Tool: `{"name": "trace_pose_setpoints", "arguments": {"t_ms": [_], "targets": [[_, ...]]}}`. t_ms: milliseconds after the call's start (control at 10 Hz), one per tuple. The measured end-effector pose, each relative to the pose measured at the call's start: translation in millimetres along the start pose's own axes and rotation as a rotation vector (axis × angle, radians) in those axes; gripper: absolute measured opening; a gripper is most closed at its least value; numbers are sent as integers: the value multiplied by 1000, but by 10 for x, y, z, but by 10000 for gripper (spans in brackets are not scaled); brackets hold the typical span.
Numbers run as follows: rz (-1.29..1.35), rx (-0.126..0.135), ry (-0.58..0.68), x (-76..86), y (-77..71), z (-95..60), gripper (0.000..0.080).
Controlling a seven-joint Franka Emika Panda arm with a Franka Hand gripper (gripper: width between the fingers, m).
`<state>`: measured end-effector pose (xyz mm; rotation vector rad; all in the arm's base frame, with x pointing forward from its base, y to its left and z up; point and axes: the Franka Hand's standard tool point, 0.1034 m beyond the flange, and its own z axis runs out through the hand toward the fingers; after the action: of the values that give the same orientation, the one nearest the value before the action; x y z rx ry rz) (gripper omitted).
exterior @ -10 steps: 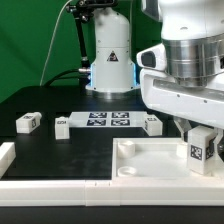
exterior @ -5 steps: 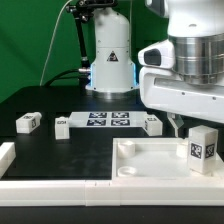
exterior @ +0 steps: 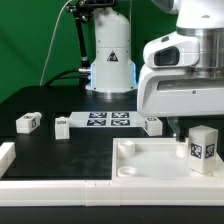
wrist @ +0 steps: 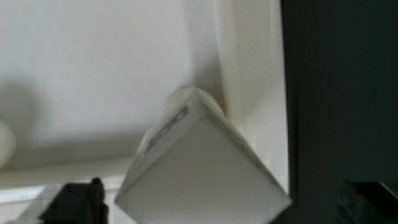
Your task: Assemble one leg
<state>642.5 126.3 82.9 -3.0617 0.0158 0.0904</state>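
Observation:
One leg (exterior: 203,147), a small white block with a black-and-white tag, stands upright in the right front corner of the large white panel (exterior: 150,158). My gripper (exterior: 190,122) hangs just above and slightly behind it, open and apart from it. In the wrist view the leg (wrist: 199,165) fills the middle, seen from above, between my two dark fingertips (wrist: 79,200). My gripper (wrist: 217,208) holds nothing.
Three more legs lie on the black table: one at the exterior view's left (exterior: 27,122), one beside the marker board (exterior: 62,126), one at its right end (exterior: 153,124). The marker board (exterior: 108,120) lies behind the panel. The robot base (exterior: 110,60) stands at the back.
My gripper has opened wider and turned by the leg. The leg has stayed standing on the panel, now free of the fingers.

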Motion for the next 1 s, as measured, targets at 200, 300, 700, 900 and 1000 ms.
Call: {"name": "trace_pose_setpoints", "arguments": {"t_ms": [200, 300, 700, 900, 1000], "targets": [[-141, 0, 31, 1, 8, 37, 649], [-183, -1, 42, -20, 19, 83, 649], [-533, -4, -4, -96, 80, 145, 649], [-517, -3, -1, -90, 81, 150, 533], [-516, -3, -1, -90, 82, 151, 363]]}}
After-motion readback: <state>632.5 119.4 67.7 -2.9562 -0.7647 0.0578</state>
